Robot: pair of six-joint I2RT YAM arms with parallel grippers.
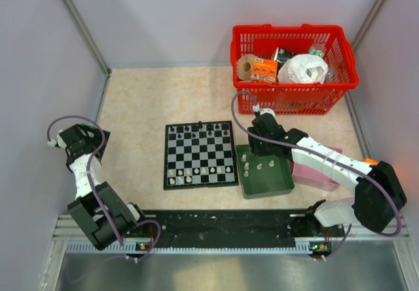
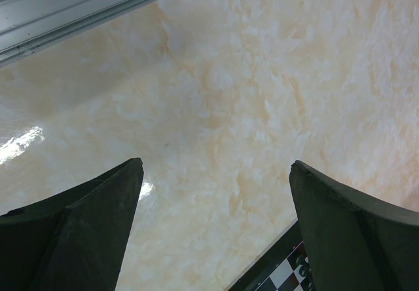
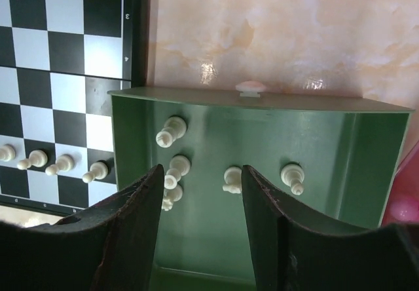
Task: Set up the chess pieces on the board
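The board point(image 1: 200, 155) lies mid-table with black chess pieces point(image 1: 200, 130) along its far row and whitish ones point(image 1: 196, 173) on its near rows. Several more whitish pieces point(image 3: 171, 131) lie in the dark green tray point(image 3: 366, 160) right of the board. My right gripper point(image 3: 201, 176) hangs open just above the tray with nothing between its fingers. One white piece point(image 3: 230, 179) lies by the inner edge of the right finger point(image 3: 262, 199). My left gripper point(image 2: 216, 166) is wide open and empty over bare table, with the board's corner point(image 2: 281, 274) at the lower right of the left wrist view.
A red basket point(image 1: 294, 61) of packets stands at the back right. A pink box point(image 1: 321, 173) lies right of the tray under my right arm. A small pale object point(image 3: 250, 88) shows just past the tray's far rim. Walls enclose the table on three sides.
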